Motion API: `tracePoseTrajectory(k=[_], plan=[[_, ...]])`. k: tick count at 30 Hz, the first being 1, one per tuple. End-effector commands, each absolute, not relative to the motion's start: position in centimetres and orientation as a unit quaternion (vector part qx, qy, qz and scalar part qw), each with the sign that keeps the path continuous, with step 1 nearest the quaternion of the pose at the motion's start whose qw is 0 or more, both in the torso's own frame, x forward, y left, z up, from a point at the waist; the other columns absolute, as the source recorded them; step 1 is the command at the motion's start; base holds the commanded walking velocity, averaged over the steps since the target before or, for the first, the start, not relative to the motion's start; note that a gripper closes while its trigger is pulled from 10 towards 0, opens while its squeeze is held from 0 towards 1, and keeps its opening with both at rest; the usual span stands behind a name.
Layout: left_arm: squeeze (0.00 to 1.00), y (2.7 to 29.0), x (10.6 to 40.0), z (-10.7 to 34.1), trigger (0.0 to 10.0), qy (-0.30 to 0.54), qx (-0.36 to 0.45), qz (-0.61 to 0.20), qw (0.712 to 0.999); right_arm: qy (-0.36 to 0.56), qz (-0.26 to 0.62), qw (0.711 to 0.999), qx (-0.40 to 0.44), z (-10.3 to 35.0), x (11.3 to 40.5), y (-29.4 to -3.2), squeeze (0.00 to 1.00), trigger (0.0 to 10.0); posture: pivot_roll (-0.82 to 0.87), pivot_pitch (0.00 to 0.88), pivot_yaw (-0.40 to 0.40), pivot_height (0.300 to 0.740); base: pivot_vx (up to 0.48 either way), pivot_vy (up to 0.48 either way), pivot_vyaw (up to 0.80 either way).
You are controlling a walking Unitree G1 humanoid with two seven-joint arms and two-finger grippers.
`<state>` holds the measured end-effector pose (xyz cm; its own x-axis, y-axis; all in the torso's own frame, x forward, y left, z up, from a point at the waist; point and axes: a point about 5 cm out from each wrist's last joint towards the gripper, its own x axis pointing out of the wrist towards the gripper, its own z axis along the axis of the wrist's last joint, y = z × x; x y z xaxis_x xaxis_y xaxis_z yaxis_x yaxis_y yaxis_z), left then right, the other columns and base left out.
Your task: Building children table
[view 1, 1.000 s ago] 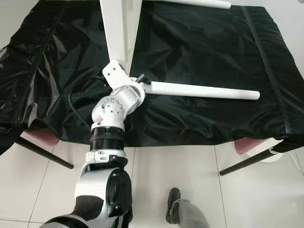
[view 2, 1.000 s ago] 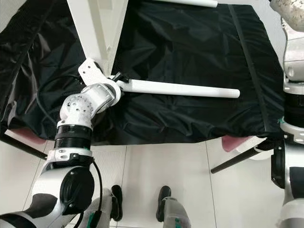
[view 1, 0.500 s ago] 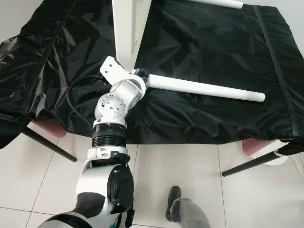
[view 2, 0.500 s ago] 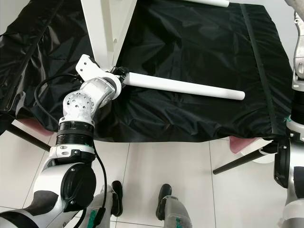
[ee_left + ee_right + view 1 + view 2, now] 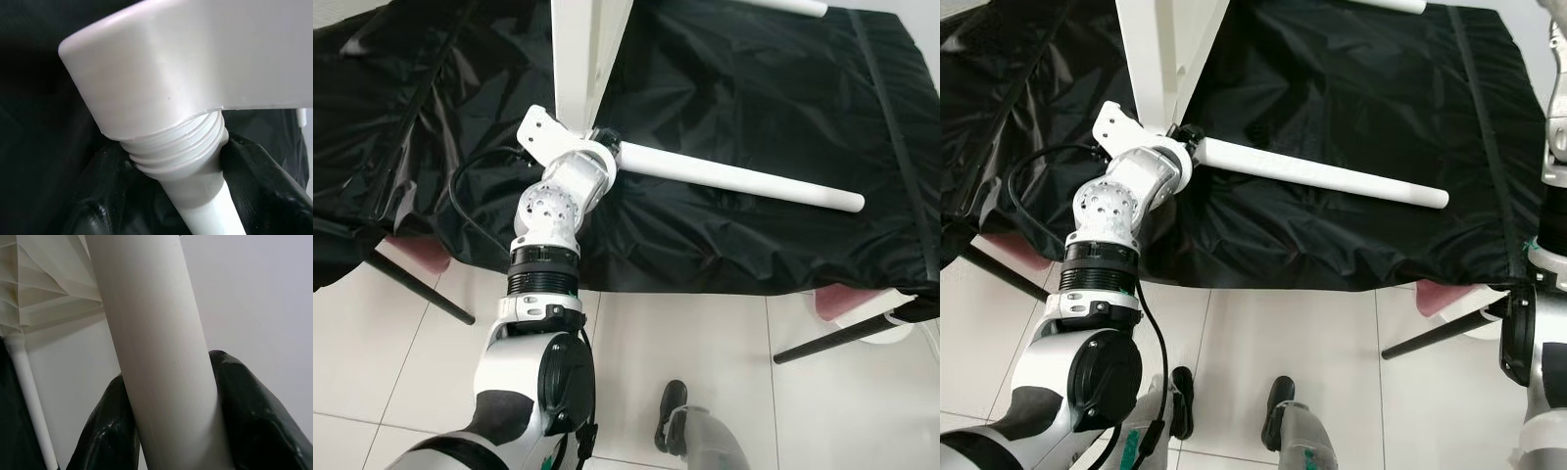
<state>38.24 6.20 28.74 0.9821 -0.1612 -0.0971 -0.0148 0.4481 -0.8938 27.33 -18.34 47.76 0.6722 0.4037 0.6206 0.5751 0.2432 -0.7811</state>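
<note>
Left wrist view: left pincer [image 5: 195, 196] clamped on white leg [image 5: 205, 205] just below its threaded end, which sits partly screwed into tabletop corner socket [image 5: 195, 73]; a few threads exposed. Leg runs away from pincer over the black-covered table [image 5: 754, 235]. Right pincer [image 5: 171, 421] clamped on a 2nd leg [image 5: 156, 333]. Judged: hollow plastic, light, stiff, smooth — may slip when twisted. Grip near threads, as now.

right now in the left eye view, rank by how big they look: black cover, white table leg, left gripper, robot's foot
1. black cover
2. white table leg
3. left gripper, gripping the leg's threaded end, mostly hidden
4. robot's foot, farther from the camera
</note>
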Motion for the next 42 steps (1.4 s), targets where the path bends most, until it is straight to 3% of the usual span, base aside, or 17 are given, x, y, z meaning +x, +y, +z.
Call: tracePoseTrajectory(k=[1,6,15,18,23,24,32,35,42], plan=[[0.00,3.1,32.9,40.9,0.0,-0.156,-0.544,-0.275,0.777,-0.494,-0.109,0.688,-0.521,49.3,24.6,-18.7,0.00,10.0,-0.03,0.220,0.074,0.740,0.000,0.000,0.00],[0.00,3.7,31.9,40.5,0.0,-0.178,-0.543,-0.289,0.768,-0.503,-0.179,0.686,-0.494,48.7,23.1,-20.5,0.00,10.0,-0.03,0.229,0.070,0.740,0.000,0.000,0.00],[0.00,3.7,31.6,40.7,0.0,-0.186,-0.519,-0.297,0.780,-0.493,-0.224,0.695,-0.473,46.5,22.4,-21.7,0.00,10.0,-0.03,0.245,0.079,0.740,0.000,0.000,0.00],[0.00,3.9,31.2,41.6,0.0,-0.204,-0.510,-0.304,0.779,-0.484,-0.266,0.722,-0.417,44.8,22.3,-22.5,0.00,10.0,-0.01,0.257,0.079,0.740,0.000,0.000,0.00],[0.00,4.0,31.0,42.2,0.0,-0.213,-0.505,-0.308,0.778,-0.471,-0.284,0.733,-0.401,43.7,22.4,-22.9,0.00,10.0,0.00,0.257,0.077,0.740,0.000,0.000,0.00],[0.00,4.4,30.7,42.9,0.0,-0.232,-0.493,-0.312,0.779,-0.453,-0.289,0.754,-0.378,42.0,23.0,-23.4,0.00,10.0,0.01,0.255,0.079,0.740,0.000,0.000,0.00],[0.00,5.0,30.6,43.5,0.0,-0.253,-0.458,-0.313,0.792,-0.453,-0.223,0.808,-0.303,40.4,24.3,-22.9,0.00,10.0,0.02,0.254,0.073,0.740,0.000,0.000,0.00],[0.00,5.1,30.5,43.6,0.0,-0.258,-0.451,-0.315,0.794,-0.457,-0.207,0.815,-0.291,40.4,24.4,-22.7,0.00,10.0,0.03,0.255,0.068,0.740,0.000,0.000,0.00],[0.00,7.5,29.4,45.5,0.0,-0.321,-0.410,-0.301,0.799,-0.448,-0.079,0.856,-0.244,39.9,25.8,-19.6,0.00,10.0,0.05,0.266,0.042,0.740,0.000,0.000,0.00]])
